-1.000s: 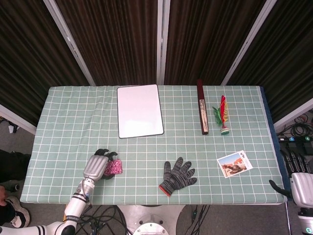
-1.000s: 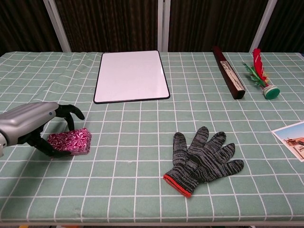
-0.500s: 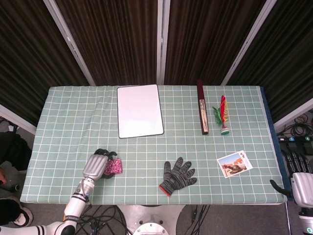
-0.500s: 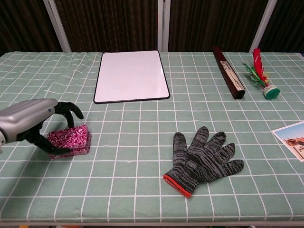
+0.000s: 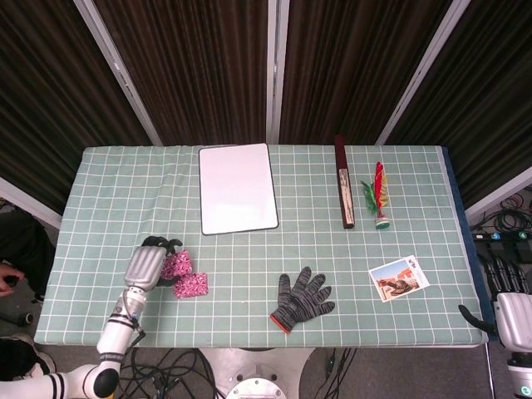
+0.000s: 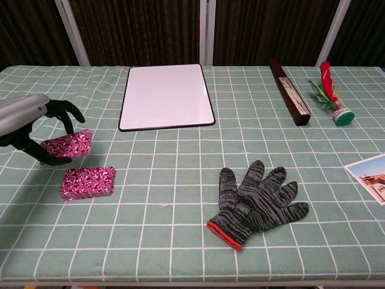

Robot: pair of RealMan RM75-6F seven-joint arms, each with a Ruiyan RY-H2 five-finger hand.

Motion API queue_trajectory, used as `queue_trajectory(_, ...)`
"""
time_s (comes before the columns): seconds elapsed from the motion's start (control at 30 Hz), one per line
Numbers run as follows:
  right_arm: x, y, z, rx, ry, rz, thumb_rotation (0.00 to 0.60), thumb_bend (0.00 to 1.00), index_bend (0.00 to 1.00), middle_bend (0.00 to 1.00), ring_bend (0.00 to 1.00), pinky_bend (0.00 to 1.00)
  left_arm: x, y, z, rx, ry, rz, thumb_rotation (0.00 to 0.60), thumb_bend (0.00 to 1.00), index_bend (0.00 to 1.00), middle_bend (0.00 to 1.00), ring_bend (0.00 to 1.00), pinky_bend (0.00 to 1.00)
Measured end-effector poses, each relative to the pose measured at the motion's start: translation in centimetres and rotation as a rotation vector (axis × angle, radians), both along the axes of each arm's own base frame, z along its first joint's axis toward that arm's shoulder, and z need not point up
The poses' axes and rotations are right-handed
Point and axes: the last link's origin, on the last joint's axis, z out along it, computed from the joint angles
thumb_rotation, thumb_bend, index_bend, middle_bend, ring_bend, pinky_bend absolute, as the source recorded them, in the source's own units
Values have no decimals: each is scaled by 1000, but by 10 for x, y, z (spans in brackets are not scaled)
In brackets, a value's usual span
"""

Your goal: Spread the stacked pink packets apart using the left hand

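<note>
Two pink packets with a white swirl pattern now lie apart. The left hand grips one packet, lifted and tilted; the other packet lies flat on the table just below-right of that hand. The right hand hangs past the table's right edge; its fingers are spread open.

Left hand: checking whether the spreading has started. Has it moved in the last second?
Yes. The left hand has carried one pink packet up-left, away from the other pink packet, nearer the whiteboard.
</note>
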Motion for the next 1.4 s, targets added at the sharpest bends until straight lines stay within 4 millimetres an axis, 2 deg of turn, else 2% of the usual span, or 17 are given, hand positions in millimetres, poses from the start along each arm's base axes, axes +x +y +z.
queue_trajectory(0.17,0,0,-1,4,2,0,600,88,0,0,0,0,-17,13,8,44,14,47,600,284,276,514,217,189)
queue_trajectory(0.27,1,0,-2,4,3,4,600,88,0,0,0,0,-26,18,9,62,41,68,600,275,247,408,180,189)
queue_trajectory(0.4,1,0,-1,-1,2,7,600,87,0,0,0,0,-33,18,5,44,37,99,600,197,202,294,136,186)
queue_trajectory(0.57,0,0,-1,0,1,5,600,87,0,0,0,0,-32,17,4,48,7,101,600,120,187,274,132,177)
queue_trajectory(0.77,-1,-1,-1,0,-2,5,600,87,0,0,0,0,-23,13,7,45,-26,83,600,114,186,284,132,176)
queue_trajectory(0.97,-2,-1,-3,6,-4,2,600,87,0,0,0,0,-3,-3,6,-26,-69,57,600,115,186,327,132,176)
queue_trajectory(1.2,-2,-1,0,0,-5,3,600,87,0,0,0,0,16,-26,-3,-137,-62,64,600,114,186,325,132,176)
queue_trajectory(1.4,-3,-1,-1,4,-7,-1,600,87,0,0,0,0,23,-33,-14,-136,-60,27,600,115,186,292,122,176)
